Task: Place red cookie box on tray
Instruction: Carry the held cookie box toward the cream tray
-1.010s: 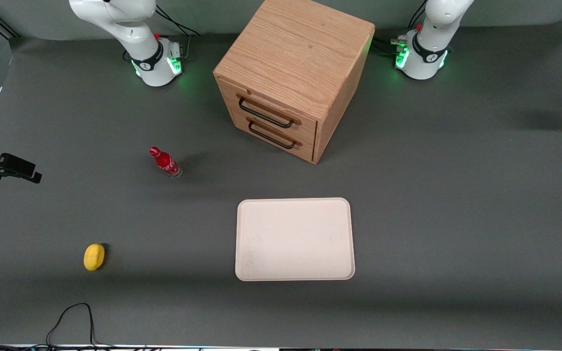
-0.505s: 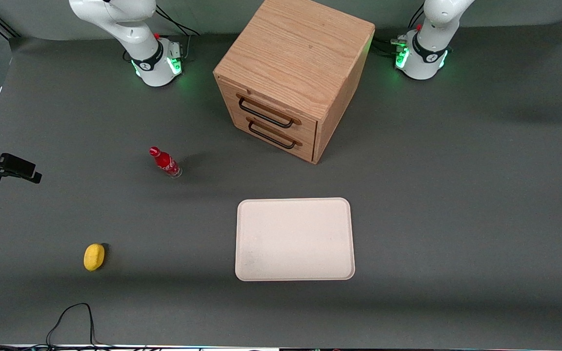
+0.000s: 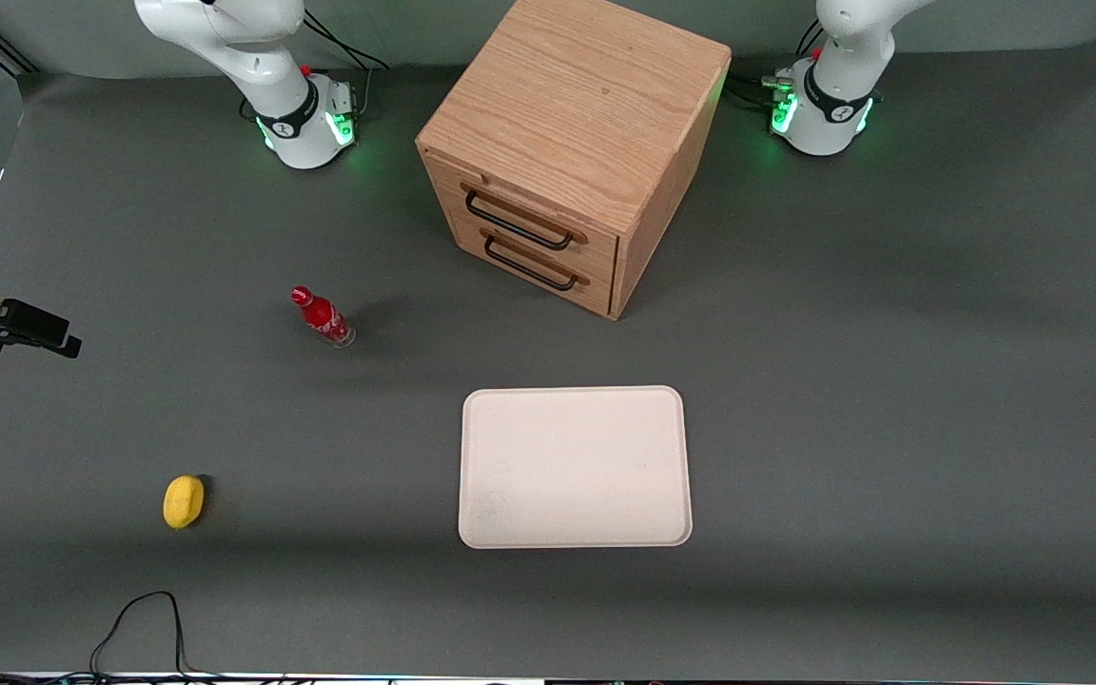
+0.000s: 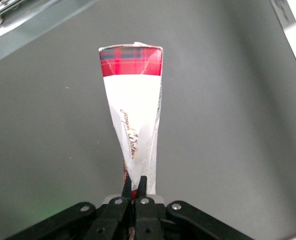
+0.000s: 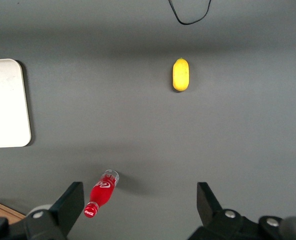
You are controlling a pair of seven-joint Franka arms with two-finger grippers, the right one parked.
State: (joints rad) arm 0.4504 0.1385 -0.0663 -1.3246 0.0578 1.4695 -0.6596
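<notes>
Cream-white and smooth, my round-cornered tray (image 3: 575,466) lies nearest at six o'clock from the grainy oak cabinet (image 3: 572,147), while my gripper (image 4: 134,186) clenches the flat, glossy red cookie box (image 4: 133,107) above bare tabletop.

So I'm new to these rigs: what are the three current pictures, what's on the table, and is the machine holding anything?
Two robot arms are bolted to a grey table. The front view looks down on everything: a wooden drawer cabinet, a cream tray nearer the camera, and a small red bottle and a yellow object toward the parked arm's end. The right wrist view looks down from the parked arm. The left wrist view rides on the working arm: its tool is lifted above the table, out of the front view, pinching the red cookie box at one end. The box is not yet on the tray.
</notes>
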